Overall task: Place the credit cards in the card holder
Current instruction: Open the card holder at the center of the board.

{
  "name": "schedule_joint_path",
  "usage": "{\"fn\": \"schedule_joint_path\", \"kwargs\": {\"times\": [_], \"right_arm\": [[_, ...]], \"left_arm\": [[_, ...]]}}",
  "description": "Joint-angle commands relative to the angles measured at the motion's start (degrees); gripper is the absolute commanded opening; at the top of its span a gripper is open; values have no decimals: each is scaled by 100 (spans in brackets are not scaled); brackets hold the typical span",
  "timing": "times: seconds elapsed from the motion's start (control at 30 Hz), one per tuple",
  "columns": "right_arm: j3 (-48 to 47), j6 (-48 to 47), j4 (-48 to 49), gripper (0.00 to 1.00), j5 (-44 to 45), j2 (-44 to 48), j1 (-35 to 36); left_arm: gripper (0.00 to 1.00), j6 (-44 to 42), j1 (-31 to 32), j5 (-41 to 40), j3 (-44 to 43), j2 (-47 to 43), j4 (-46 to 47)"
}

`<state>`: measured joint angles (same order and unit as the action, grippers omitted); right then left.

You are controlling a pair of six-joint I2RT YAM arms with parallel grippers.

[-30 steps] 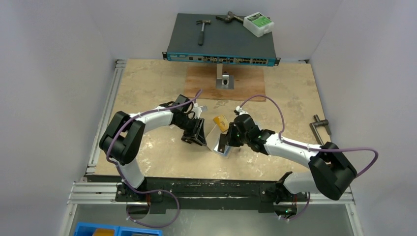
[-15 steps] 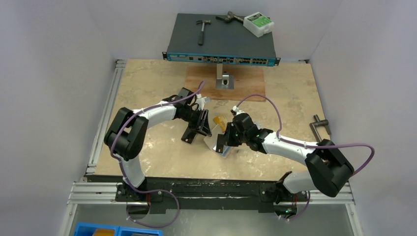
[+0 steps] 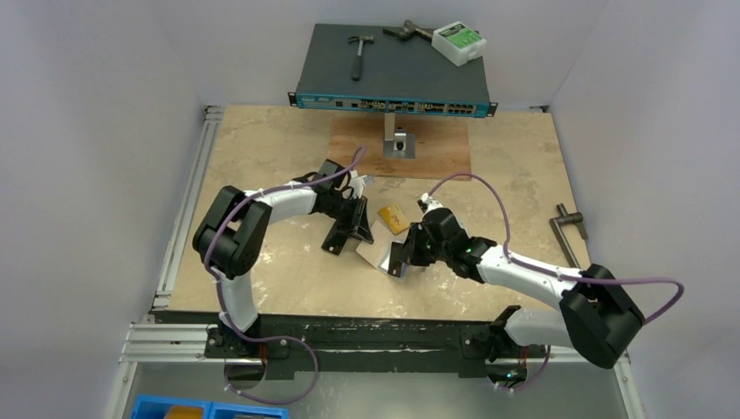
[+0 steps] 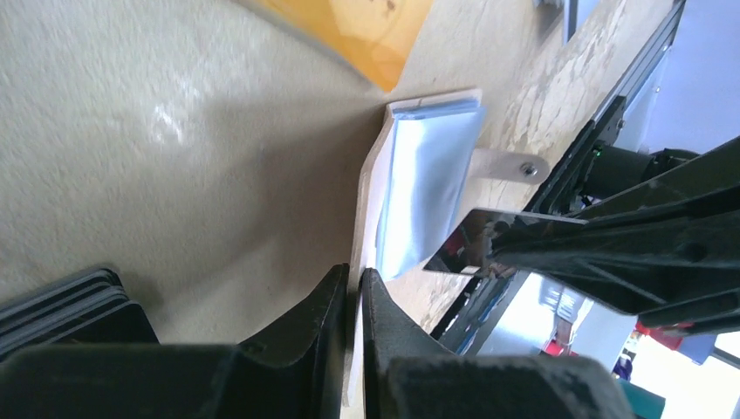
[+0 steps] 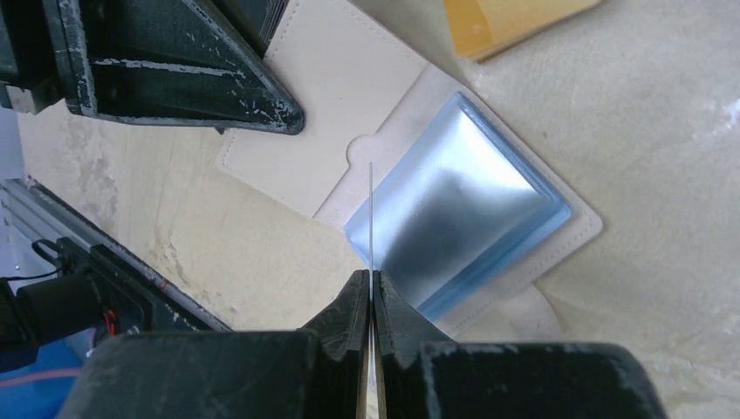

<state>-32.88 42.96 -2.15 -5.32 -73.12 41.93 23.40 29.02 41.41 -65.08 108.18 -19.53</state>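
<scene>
Left gripper [image 4: 353, 278]: clamped on an edge of the card holder [image 4: 428, 183], plain only from its wrist.
Card holder: open between the arms.
Right gripper [image 5: 372, 281]: pinching a black card [image 4: 476, 237] edge-on above the bluish pocket [image 5: 454, 209]; left wrist shows its mirrored face.
Orange-yellow card [image 3: 393, 216]: just behind the holder.

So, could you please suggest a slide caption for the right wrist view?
Right fingers pinch a black card edge-on over the bluish pocket of the open card holder.
</scene>
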Motion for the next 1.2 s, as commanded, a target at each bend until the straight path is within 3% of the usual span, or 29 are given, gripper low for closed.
{"fn": "schedule_joint_path", "kwargs": {"times": [0.0,0.57,1.17], "right_arm": [[400,252,-50,0,117,626,-67],[1285,693,-902,0,-310,2351,-410],[1386,583,-280,0,-571,1607,-455]], "left_arm": [[9,110,3,59,307,-356,141],[10,-36,3,-32,268,-385,28],[11,-172,100,-140,279,-410,-24]]}}
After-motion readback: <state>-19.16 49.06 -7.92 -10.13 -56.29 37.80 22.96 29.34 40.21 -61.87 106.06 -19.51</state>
